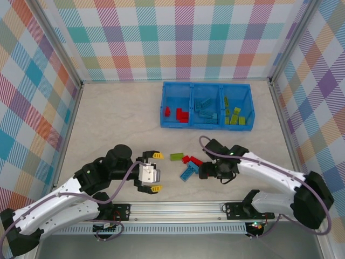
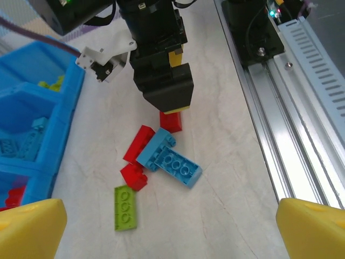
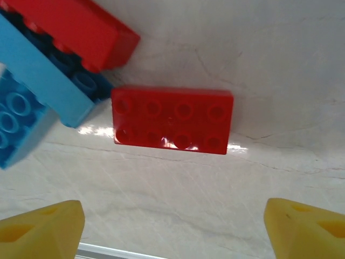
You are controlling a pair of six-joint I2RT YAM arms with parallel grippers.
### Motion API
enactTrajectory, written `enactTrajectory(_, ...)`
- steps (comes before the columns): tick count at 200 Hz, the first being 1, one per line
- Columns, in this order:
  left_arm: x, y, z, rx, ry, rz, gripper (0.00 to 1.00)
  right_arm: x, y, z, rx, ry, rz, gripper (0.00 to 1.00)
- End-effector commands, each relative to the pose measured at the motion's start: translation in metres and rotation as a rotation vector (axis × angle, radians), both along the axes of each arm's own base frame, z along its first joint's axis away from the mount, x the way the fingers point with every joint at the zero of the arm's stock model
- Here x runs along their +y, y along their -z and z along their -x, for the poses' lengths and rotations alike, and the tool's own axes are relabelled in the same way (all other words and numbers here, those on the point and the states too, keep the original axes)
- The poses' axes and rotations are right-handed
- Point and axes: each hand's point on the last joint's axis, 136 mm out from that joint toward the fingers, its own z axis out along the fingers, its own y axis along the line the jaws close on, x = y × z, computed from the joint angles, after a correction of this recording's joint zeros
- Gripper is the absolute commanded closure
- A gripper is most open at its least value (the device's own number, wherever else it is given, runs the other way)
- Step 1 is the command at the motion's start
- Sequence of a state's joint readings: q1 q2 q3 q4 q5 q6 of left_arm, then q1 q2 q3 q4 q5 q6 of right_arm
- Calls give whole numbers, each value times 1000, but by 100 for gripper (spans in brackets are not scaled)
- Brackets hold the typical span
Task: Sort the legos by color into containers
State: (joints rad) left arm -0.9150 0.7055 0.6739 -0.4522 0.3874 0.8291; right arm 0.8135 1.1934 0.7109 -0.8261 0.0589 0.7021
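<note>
A small pile of loose legos lies in front of the arms: a lime green one (image 1: 176, 156), three red ones (image 1: 191, 159) and two light blue ones (image 1: 188, 172). My right gripper (image 1: 204, 171) hovers low at the pile's right edge. It (image 3: 175, 232) is open, and a flat red lego (image 3: 172, 120) lies on the table just beyond its yellow fingertips (image 3: 40, 229). My left gripper (image 1: 157, 172) is open to the left of the pile, with nothing between its fingertips (image 2: 315, 226). The containers are compartments of a blue bin (image 1: 207, 127) holding red, blue and green legos.
The metal rail (image 2: 302, 108) runs along the near table edge, close in front of the pile. Plaid walls (image 1: 43, 97) close in the left, back and right sides. Bare table lies between the pile and the bin (image 2: 70, 113).
</note>
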Motion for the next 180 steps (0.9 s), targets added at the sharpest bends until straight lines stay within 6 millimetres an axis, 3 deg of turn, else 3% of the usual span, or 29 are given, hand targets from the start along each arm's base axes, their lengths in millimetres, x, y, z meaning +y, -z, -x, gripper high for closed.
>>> enactTrajectory(1, -4, -15, 6, 13, 30, 46, 0, 10, 5, -7, -15, -7, -6, 9)
enactTrajectory(34, -4, -18, 8, -3, 42, 75, 0, 25, 16, -27, -73, -43, -20, 9)
enactTrajectory(57, -4, -20, 7, -1, 34, 76, 0, 24, 26, -39, -121, -33, 11, 15)
enactTrajectory(125, -4, -20, 7, -6, 33, 81, 0, 8, 49, -35, -114, -25, 83, 31)
enactTrajectory(157, -4, -17, 5, -7, 26, 69, 0, 8, 44, -38, -138, -10, 74, 40)
enactTrajectory(180, -3, -18, 5, -12, 24, 71, 0, 4, 19, -42, -207, 16, 39, 47)
